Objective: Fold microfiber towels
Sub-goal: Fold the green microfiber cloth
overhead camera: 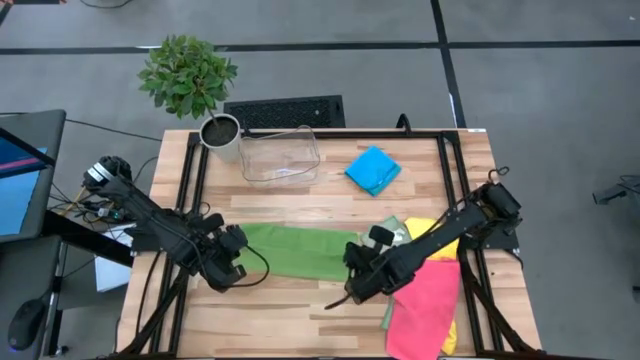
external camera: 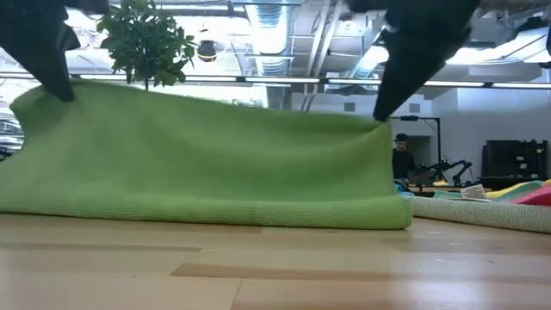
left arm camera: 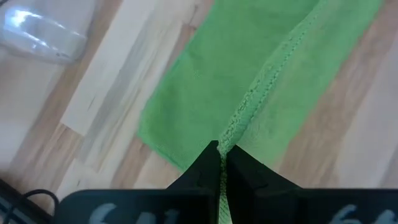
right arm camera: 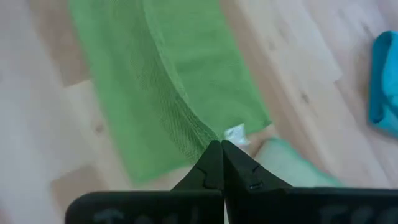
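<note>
Grey floor (overhead camera: 520,110) with dark seams surrounds the wooden table (overhead camera: 300,300); a potted plant (overhead camera: 188,75) stands at its corner (ceiling strip lights (external camera: 284,83) glow behind).

bright green towel (overhead camera: 295,250), blue towel (overhead camera: 373,170) — pink towel (overhead camera: 425,305)

Left pincer (left arm camera: 222,163) and right pincer (right arm camera: 221,157) both clamped, low, facing inward.

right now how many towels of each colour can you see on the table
bright green towel: 1, pinched at both ends by the left tool and right tool
blue towel: 1
pink towel: 1
yellow towel: 1
pale sage green towel: 1
total: 5 towels
</note>
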Controlling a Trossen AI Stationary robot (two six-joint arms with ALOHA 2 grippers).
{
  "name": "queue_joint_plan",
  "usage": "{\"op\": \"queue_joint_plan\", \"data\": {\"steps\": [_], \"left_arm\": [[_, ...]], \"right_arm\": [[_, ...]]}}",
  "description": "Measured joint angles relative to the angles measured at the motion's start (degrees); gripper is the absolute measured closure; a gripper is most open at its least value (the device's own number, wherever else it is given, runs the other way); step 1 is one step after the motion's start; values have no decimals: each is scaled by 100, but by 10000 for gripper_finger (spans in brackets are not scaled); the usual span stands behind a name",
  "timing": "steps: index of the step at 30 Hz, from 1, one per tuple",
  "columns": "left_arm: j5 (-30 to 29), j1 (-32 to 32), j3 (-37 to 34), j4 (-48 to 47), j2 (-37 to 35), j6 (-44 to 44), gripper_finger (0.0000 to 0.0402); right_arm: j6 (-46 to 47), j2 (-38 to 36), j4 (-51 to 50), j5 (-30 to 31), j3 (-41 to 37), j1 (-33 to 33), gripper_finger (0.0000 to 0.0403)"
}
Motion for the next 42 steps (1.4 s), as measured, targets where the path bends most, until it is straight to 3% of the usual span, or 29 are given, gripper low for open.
{"op": "queue_joint_plan", "data": {"steps": [9, 24, 42], "left_arm": [[111, 12, -427, 207, 0, -100, 401], [-89, 123, -471, 420, 0, 209, 401], [-340, 283, -473, 553, 0, 315, 401]], "right_arm": [[-135, 0, 706, -189, -616, -372, 385], [-53, -240, 651, -171, -496, 16, 388], [112, -186, 875, -269, -1055, -363, 378]]}}
